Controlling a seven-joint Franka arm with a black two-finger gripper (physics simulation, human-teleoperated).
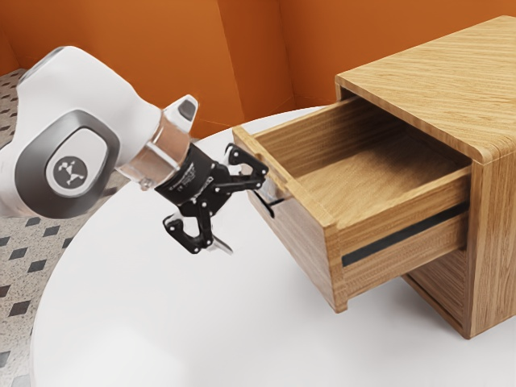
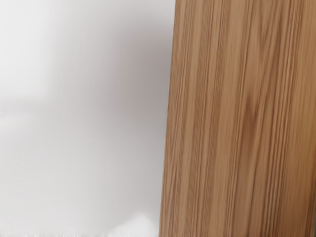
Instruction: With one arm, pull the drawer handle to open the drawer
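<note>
Exterior view shows the gripper (image 1: 242,211) with fingers (image 1: 251,169) spread apart, the upper one just beside the drawer handle (image 1: 272,201), probably hooking rather than clamping it, the drawer (image 1: 302,230) standing well out of the cabinet (image 1: 451,89).

Our arm (image 1: 76,97) wears a smooth, glossy white shell, thick and rounded. On its side sits a round grey cap (image 1: 68,165) with a darker rim, and in the middle of it a small white mark — three dots joined by short lines. Toward the wrist comes a shiny silver ring (image 1: 164,153), with a small white-and-grey block (image 1: 185,109) beside it. Our tool (image 1: 247,216) is black — a boxy body with faint pale lettering, and jointed link fingers with round pivots.
</note>
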